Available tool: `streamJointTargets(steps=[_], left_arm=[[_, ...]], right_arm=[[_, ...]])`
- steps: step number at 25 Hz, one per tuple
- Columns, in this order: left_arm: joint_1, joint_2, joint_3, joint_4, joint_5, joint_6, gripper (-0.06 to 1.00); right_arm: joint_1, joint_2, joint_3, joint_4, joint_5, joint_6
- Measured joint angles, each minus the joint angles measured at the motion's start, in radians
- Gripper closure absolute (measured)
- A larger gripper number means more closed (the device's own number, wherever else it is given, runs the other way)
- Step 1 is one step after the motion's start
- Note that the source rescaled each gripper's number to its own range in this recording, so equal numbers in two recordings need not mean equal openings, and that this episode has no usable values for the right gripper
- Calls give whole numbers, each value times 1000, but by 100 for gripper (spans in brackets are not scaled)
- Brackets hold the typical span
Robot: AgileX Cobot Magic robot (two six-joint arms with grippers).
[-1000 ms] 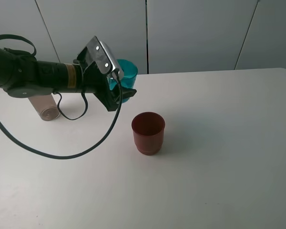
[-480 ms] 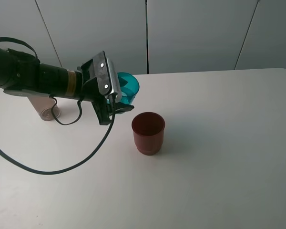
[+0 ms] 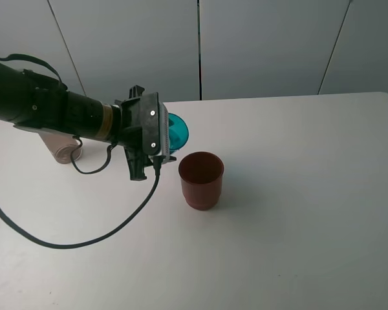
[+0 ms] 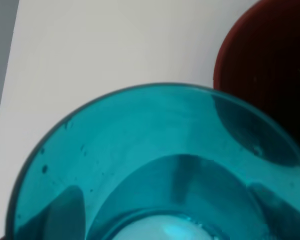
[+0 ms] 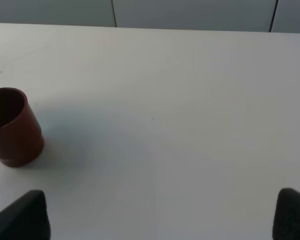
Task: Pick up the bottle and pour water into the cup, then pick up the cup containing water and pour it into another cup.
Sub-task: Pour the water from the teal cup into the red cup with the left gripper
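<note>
The teal cup (image 3: 178,131) hangs tipped over above the table (image 3: 297,194), clenched in the left hand (image 3: 163,143), its mouth toward the red cup (image 3: 201,179) standing close at 5 o'clock. The bottle (image 3: 64,150) is at 9 o'clock, partly behind the arm. The right hand (image 5: 156,216) is released, spread wide.

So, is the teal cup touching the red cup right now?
Apart. The exterior high view shows bare table between the tilted teal cup and the rim of the red cup.

The cup (image 3: 178,131) is translucent teal, the other cup (image 3: 201,179) dark red, the table (image 3: 297,194) white.
</note>
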Motion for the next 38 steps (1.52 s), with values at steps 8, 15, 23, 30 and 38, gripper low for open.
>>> streamJointTargets(steps=[8, 15, 23, 30, 38], left_arm=[[-68, 0, -34, 11, 105, 43, 61], [-88, 0, -63, 23, 177, 82, 61], [-119, 0, -80, 25, 182, 163, 61], [-120, -6, -80, 25, 180, 227, 62], [-120, -37, -80, 25, 178, 293, 62]], right_arm=[[0, 0, 0, 0, 0, 0], [0, 0, 0, 0, 0, 0], [0, 0, 0, 0, 0, 0], [0, 0, 0, 0, 0, 0], [0, 0, 0, 0, 0, 0]])
